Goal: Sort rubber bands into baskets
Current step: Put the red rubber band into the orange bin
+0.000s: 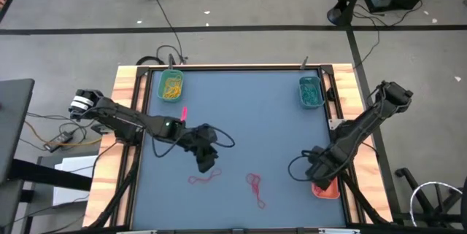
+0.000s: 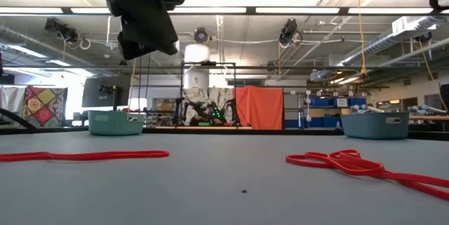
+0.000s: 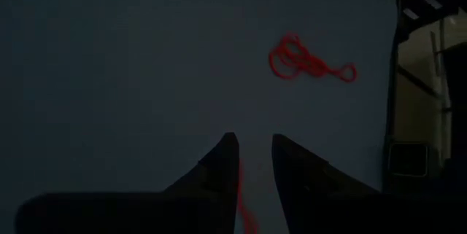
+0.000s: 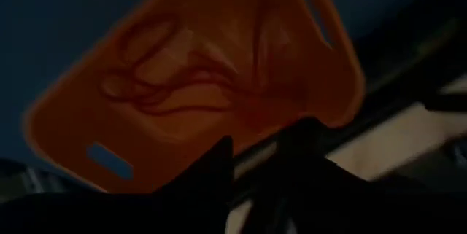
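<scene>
2 red rubber bands [image 1: 255, 186] lie loose, left hand [image 1: 206, 162] slightly parted above one, right hand [image 1: 319, 170] parted over orange basket [image 1: 328, 189].

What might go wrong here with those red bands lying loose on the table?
The left gripper hangs above a thin red rubber band; its narrowly open jaws may miss it. The other red bands lie tangled and may lift as a clump. The right gripper waits over the orange basket, so the arms might crowd.

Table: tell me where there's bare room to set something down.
Bare mat spans the back middle between the green basket and teal basket. The front is crowded: left pincer, red rubber bands, right pincer over the orange basket.
</scene>
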